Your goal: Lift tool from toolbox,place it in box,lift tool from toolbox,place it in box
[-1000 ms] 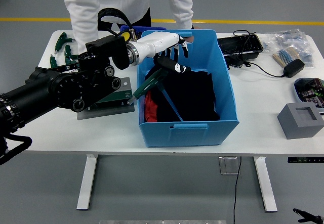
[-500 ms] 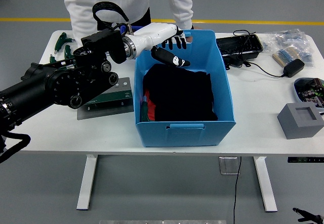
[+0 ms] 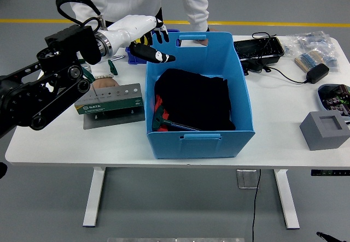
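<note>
Head view: left hand [image 3: 143, 37], fingers spread and empty, hovers beside the blue box [image 3: 247, 97] (far-left corner); a green-handled tool [image 3: 170, 123] lies inside it.

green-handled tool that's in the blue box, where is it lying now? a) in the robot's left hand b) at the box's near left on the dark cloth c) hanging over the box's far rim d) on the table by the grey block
b: the green-handled tool lies inside the blue box at its near left on the dark cloth, while the left hand is open above the table left of the box, holding nothing.
</note>
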Robot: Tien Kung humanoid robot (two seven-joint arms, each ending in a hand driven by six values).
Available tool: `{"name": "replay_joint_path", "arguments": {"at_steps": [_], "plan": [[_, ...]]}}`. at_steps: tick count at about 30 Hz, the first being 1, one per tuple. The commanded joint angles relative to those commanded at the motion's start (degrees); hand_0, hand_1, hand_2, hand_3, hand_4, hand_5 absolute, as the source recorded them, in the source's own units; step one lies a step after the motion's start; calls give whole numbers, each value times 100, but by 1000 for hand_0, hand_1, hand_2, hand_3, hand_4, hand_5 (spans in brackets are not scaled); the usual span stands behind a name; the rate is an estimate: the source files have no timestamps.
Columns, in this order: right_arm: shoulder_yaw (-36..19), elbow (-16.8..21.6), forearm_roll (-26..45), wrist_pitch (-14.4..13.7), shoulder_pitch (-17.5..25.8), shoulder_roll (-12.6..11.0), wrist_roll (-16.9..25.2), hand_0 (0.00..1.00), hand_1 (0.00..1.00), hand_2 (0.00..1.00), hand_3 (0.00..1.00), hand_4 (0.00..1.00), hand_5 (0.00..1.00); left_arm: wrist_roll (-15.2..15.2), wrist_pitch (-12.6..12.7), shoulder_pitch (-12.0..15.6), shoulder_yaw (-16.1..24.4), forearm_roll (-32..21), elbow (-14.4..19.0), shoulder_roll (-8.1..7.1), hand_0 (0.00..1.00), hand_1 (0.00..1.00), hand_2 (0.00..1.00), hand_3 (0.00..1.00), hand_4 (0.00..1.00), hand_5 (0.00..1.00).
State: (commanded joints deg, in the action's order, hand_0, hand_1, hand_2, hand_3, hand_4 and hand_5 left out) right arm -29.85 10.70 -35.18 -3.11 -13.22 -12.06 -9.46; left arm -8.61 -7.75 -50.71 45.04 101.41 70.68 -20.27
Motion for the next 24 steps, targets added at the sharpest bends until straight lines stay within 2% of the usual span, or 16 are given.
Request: {"name": "replay_joint_path", "arguments": {"at_steps": [7,9,10,13,15,16,20,21,24], "plan": [[20,20,77,-58,79,45,0,676,662,714,565,797,674,-57,16,803,865,502,710,-313,344,458,568,629,907,627],[18,27,78,-68,91,54,-4,676,662,714,565,797,674,-4,46,922,985,666,810,-441,344,458,568,629,907,627],[15,29,78,-72,95,58,-6,675,662,714,565,796,675,41,59,951,991,701,831,-508,382,485,580,629,912,621],[-13,37,45,-79,108,65,-17,675,662,714,565,796,675,264,72,974,832,639,783,-753,382,485,580,629,912,621],[-30,43,21,-80,112,70,-28,675,662,714,565,796,675,429,15,966,650,618,638,-910,382,485,580,629,912,621],[-29,44,20,-79,113,72,-29,674,662,714,565,795,673,486,-17,960,571,639,567,-962,565,583,640,597,920,632],[-39,46,4,-73,113,76,-38,674,662,714,565,795,673,639,-197,894,253,759,231,-1123,565,583,640,597,920,632],[-40,46,8,-73,115,77,-39,673,662,715,565,795,675,654,-246,873,168,773,146,-1155,812,742,759,617,919,665],[-45,45,14,-72,116,79,-41,673,662,715,565,795,675,682,-337,816,-76,812,-88,-1220,812,742,759,617,919,665]]}}
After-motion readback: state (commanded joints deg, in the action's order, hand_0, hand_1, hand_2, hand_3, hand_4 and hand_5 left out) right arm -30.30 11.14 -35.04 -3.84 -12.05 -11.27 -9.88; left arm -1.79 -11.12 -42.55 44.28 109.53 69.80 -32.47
